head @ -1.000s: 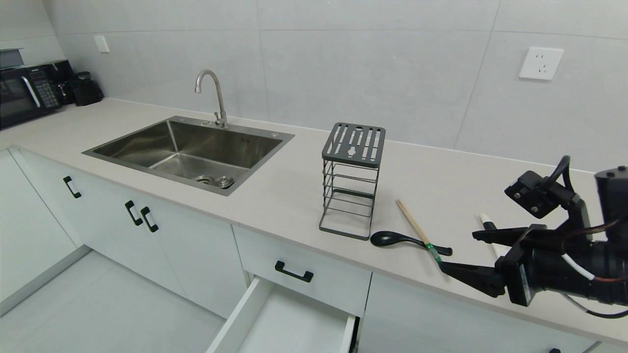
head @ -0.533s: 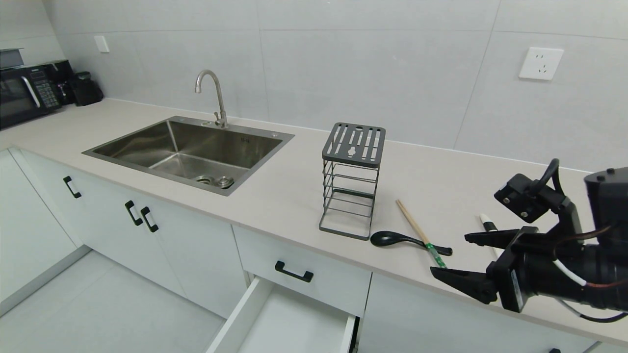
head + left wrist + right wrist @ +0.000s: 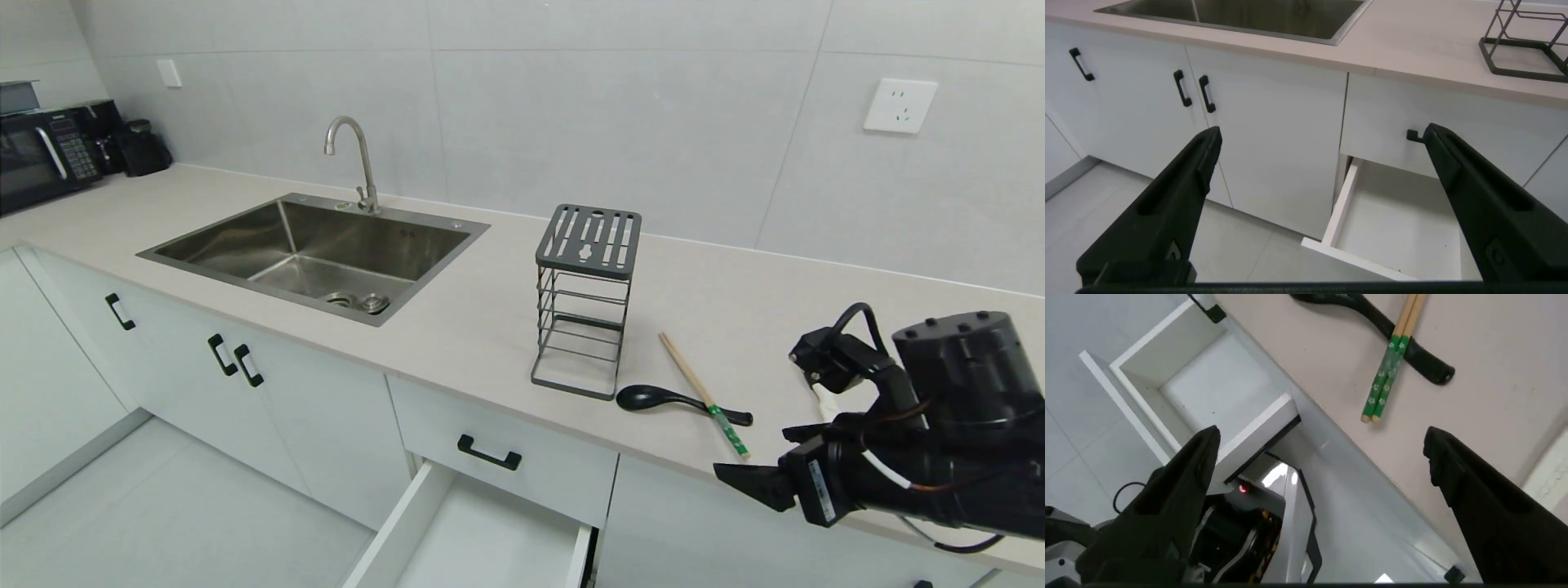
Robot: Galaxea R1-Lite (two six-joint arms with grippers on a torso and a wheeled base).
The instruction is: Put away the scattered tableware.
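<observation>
Right gripper (image 3: 1320, 439), jaws wide and empty, hovers by the green-tipped wooden chopsticks (image 3: 1392, 359) on the beige table (image 3: 735, 310), and would do best to straddle both sticks squarely.

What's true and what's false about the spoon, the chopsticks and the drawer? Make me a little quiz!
1. The chopsticks lie across the black spoon handle. True.
2. The drawer is shut. False: it is pulled open.
3. The right hand holds the chopsticks. False: it is open and empty, by the edge of the counter.
4. The metal rack stands upright on the counter. True.
</observation>
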